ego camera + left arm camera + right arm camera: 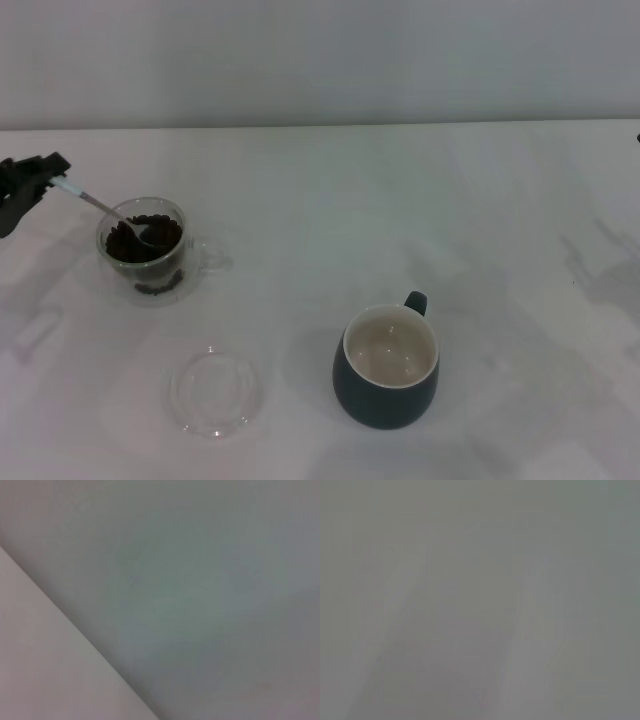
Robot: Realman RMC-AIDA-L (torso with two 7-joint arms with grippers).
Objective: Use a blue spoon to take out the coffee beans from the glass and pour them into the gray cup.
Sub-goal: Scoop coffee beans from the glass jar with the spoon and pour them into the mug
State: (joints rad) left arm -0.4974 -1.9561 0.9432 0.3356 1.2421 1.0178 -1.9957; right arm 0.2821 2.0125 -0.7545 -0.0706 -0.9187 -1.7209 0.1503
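At the bench's (400,200) left edge, we see the left gripper (45,175), its fingers clamped on the pale handle of the blue spoon (100,208). The spoon slants down from them into the glass (145,250), its bowl on the coffee beans (150,240). The gray cup (388,368) stands well apart; a clear glass dish (213,392) lies between. The right gripper is out of sight.

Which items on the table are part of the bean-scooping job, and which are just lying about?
In the job: the left gripper, holding the blue spoon; its bowl in the coffee beans inside the glass; the gray cup, no beans visible inside.

Lying about: a shallow clear glass dish on the table. The right gripper is out of view.
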